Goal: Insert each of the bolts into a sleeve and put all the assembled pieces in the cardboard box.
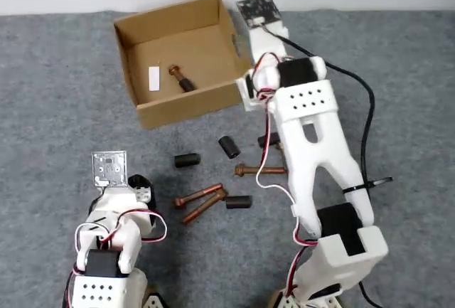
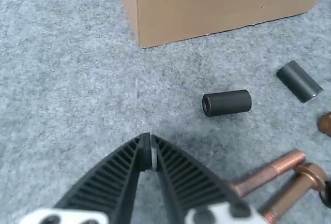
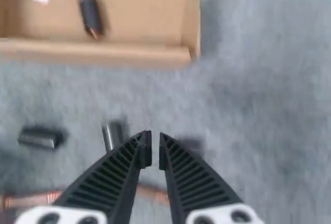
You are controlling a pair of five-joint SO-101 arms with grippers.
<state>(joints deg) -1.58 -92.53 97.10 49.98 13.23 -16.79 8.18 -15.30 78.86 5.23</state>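
One assembled piece (image 1: 181,79), a copper-coloured bolt pushed through a black sleeve, lies on the floor of the cardboard box (image 1: 192,105). It is near the middle, just beside a white label (image 1: 154,78). The box stands open-topped at the far side of the grey-covered bench (image 1: 57,109).

The loose parts are scattered in front of the box. A first sleeve (image 1: 187,159) lies crosswise, and a second sleeve (image 1: 229,146) sits at an angle just to its right. A third sleeve (image 1: 239,201) is nearer the arms, and a fourth sleeve (image 1: 268,139) is half hidden under the right arm (image 1: 313,144). A lone bolt (image 1: 259,170) lies level between the second and third sleeves. A red-and-white cable crosses it, and one end runs under the arm. A pair of bolts (image 1: 202,200) lies slanted side by side, their right ends close to the third sleeve.

The right arm stretches from its base at the near edge over these parts to the box's near right corner. Its end effector (image 3: 155,149) points down at the bench between the second and fourth sleeves. The jaws are all but clenched, with only a thin slit between the tips and nothing in them.

The left arm (image 1: 114,251) is folded back at the near left. Its end effector (image 2: 150,151) is low over bare covering, clenched tip to tip and empty. The first sleeve lies just ahead of it, and the pair of bolts lies off to its side.

All the sleeves are short, matte black tubes. The bolts have copper shanks with a wider head.
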